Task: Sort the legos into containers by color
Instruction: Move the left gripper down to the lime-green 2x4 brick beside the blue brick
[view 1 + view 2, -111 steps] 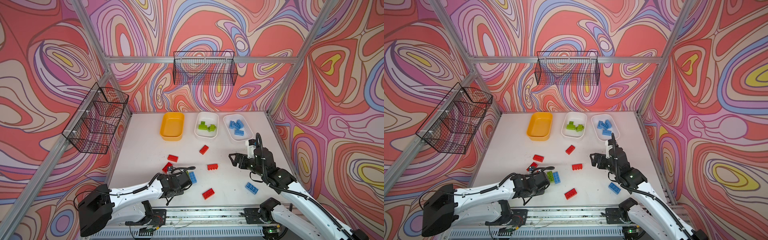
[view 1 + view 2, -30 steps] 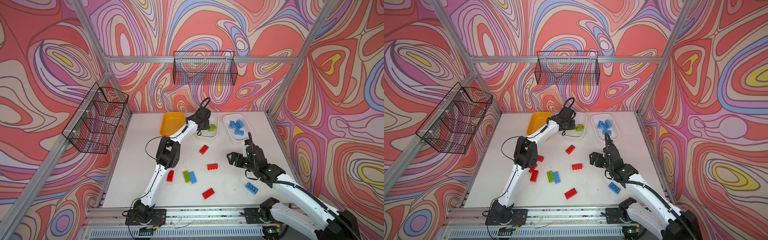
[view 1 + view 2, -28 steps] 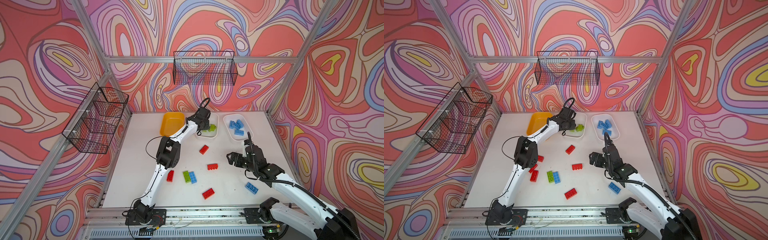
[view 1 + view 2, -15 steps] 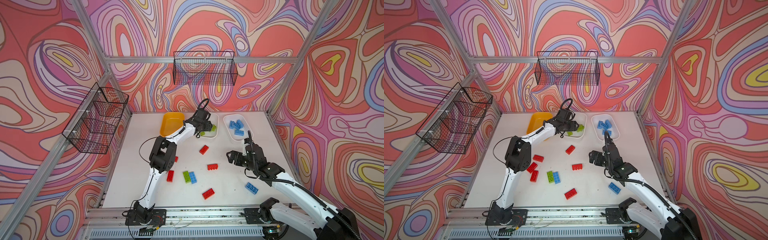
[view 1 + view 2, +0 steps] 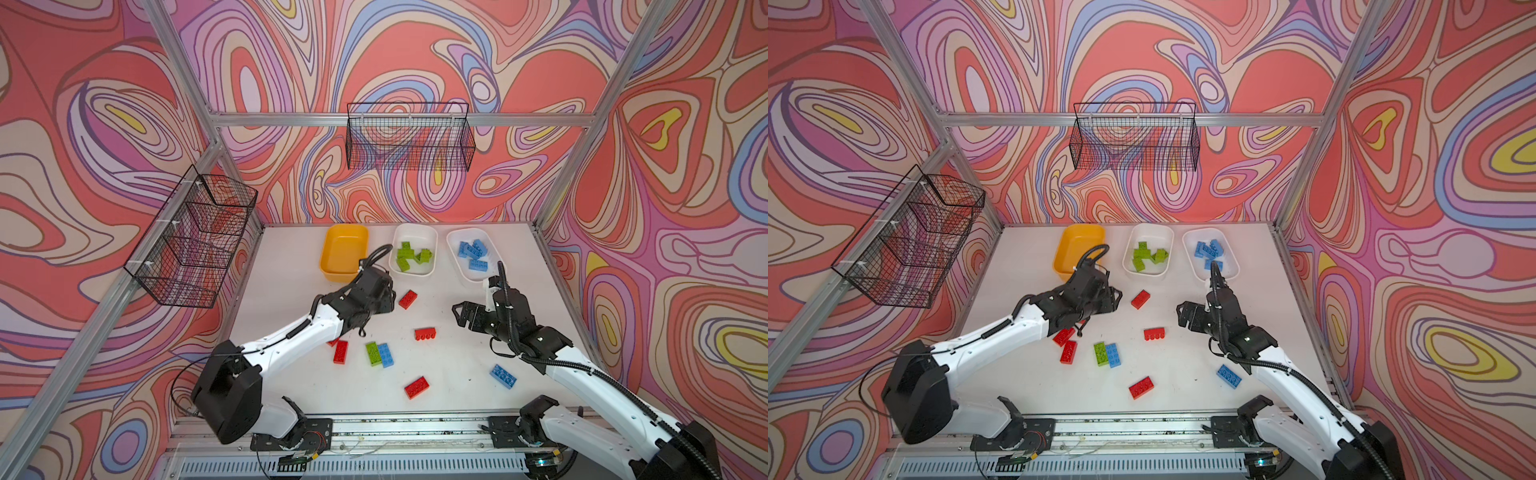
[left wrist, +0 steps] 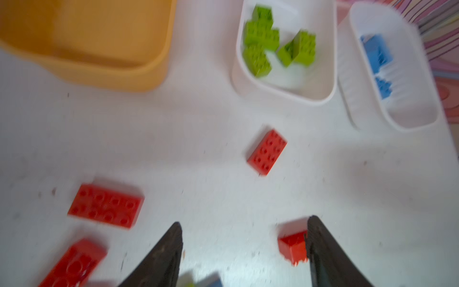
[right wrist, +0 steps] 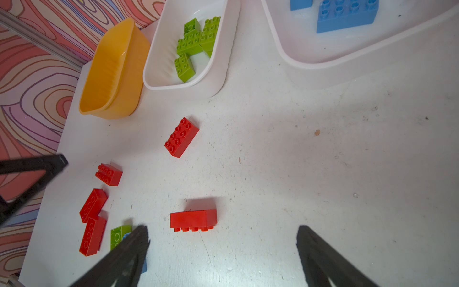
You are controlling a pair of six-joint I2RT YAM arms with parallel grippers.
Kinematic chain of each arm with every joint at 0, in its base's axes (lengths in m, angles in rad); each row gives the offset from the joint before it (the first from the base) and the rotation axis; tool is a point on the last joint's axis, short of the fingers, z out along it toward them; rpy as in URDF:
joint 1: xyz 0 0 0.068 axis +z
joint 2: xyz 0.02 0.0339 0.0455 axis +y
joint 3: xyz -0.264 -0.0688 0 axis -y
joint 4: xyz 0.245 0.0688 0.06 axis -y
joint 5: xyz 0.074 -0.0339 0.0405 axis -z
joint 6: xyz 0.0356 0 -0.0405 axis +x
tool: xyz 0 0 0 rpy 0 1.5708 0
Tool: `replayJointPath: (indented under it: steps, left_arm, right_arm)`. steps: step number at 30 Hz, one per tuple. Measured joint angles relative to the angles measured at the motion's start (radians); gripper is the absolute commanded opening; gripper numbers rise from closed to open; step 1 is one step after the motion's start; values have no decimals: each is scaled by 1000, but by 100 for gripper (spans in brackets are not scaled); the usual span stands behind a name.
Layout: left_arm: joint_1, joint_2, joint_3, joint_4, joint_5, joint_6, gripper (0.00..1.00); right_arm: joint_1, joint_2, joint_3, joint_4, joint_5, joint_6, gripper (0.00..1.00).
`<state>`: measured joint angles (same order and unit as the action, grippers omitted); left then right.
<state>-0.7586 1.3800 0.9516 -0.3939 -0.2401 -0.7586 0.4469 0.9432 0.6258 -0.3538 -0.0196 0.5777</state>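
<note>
Though invisible overhead, red lego wrist-visible.

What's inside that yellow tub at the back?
Nothing that shows: the yellow tub has a bare floor in both top views and in the right wrist view. In the top views a black cable covers its near right corner; the blurred left wrist view shows no brick there either.

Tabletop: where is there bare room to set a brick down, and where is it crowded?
Bare: the white tabletop left of the near end of the yellow-orange plastic tub, and the front stretch between the frontmost red studded brick and the loose light blue studded brick. Crowded: around the lime green studded brick beside the left arm.
</note>
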Motion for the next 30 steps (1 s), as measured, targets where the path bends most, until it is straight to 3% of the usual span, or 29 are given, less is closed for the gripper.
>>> replayJointPath:
  steps: [5,12,30]
  left_arm:
    - [-142,-138,-177,-114,-58,-121,62]
    - [-242,-206,-283,-204,-94,-260,61]
    - [-277,-126,-358,-151,-47,-338,60]
  right_arm:
    - [1,-36,3,-10,-3,0,98]
    - [2,-94,3,-41,-4,0,98]
    - [3,-155,14,-127,2,0,98]
